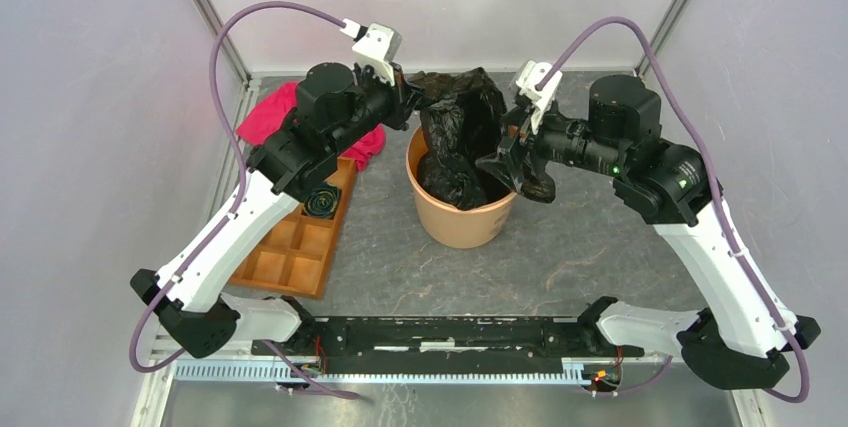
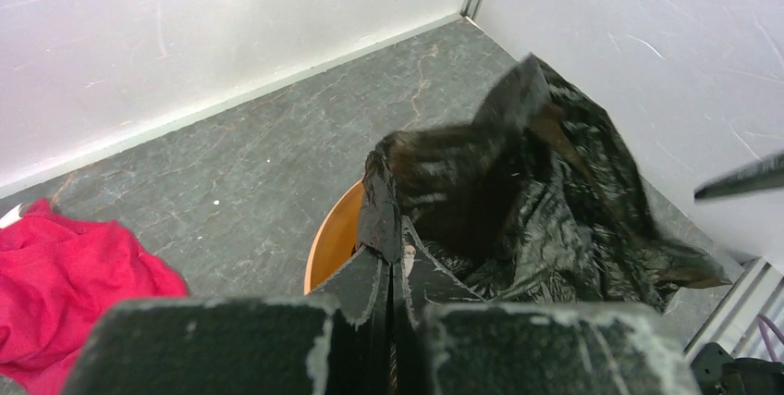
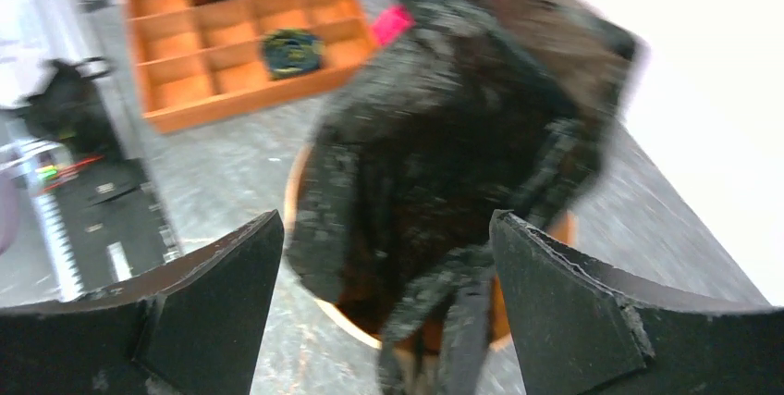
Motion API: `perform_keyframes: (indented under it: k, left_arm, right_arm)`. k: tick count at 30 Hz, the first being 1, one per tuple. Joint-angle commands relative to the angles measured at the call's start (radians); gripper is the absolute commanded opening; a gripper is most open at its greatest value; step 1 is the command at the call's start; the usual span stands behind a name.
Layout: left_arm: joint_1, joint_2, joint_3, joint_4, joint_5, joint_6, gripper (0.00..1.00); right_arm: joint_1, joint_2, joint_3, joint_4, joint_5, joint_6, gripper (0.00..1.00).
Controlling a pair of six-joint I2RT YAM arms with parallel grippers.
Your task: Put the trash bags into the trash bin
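Shut black fingers of the left gripper (image 2: 393, 264) fill the bottom of the left wrist view, pinching an edge of the trash bag (image 2: 536, 182) above the rim of the trash bin (image 2: 331, 238). The right wrist view is blurred: the right gripper (image 3: 386, 224) stands wide open with the bag between its fingers, gripping nothing. From above, the bag lies partly inside the bin, with much of it heaped over the rim. I judge that pushing it down remains.

One high view, two close ones.
Overhead camera looks steeply down from the near side; both wrist cameras, close in, face the round terracotta-orange plastic bucket (image 1: 460, 223) from opposite sides.
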Motion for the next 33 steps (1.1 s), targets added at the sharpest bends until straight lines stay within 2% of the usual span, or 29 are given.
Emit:
perform_keyframes:
  k: [1,3,4,7,8,9,11,14,16,20,22,27,30,33]
  left_arm:
    - [0.004,-0.026,0.019,0.003,0.002,0.053,0.02]
    - [0.004,-0.018,0.028,0.008,0.018,0.05,0.02]
    - [0.004,-0.015,0.03,0.009,0.027,0.05,0.02]
    - [0.004,-0.011,0.029,0.009,0.033,0.044,0.02]
    - [0.004,-0.015,0.026,0.01,0.033,0.042,0.02]
    - [0.004,-0.019,0.022,0.011,0.033,0.039,0.02]
    - [0.004,-0.034,0.014,0.01,0.031,0.041,0.02]
    - [0.004,-0.068,-0.008,0.006,0.016,0.046,0.02]
    - [0.004,-0.083,-0.025,0.006,0.002,0.048,0.02]
    - [0.005,-0.096,-0.052,0.019,-0.017,0.038,0.02]
    - [0.004,-0.095,-0.062,0.023,-0.022,0.032,0.02]
    - [0.004,-0.1,-0.104,0.03,-0.11,0.006,0.02]
    - [0.004,-0.112,-0.134,0.029,-0.107,0.002,0.02]
    - [0.005,-0.142,-0.178,0.051,-0.071,-0.001,0.02]
  right_arm:
    - [0.008,-0.005,-0.015,0.097,-0.449,0.036,0.88]
    - [0.059,0.001,-0.107,0.226,-0.624,0.119,0.85]
    - [0.117,0.01,-0.137,0.288,-0.643,0.144,0.84]
    - [0.254,0.047,-0.195,0.354,-0.488,0.125,0.85]
    - [0.279,0.073,-0.195,0.339,-0.399,0.114,0.8]
    - [0.286,0.105,-0.181,0.3,-0.345,0.096,0.73]
    - [0.287,0.171,-0.128,0.201,-0.086,0.075,0.48]
    - [0.288,0.206,-0.16,0.153,0.295,0.075,0.19]
    - [0.288,0.204,-0.218,0.176,0.459,0.081,0.09]
    - [0.287,0.205,-0.32,0.254,0.633,0.073,0.08]
    - [0.288,0.215,-0.349,0.282,0.647,0.073,0.1]
    - [0.287,0.265,-0.359,0.319,0.52,0.101,0.18]
    - [0.287,0.273,-0.251,0.253,0.479,0.134,0.23]
    - [0.287,0.224,-0.176,0.236,0.387,0.148,0.33]
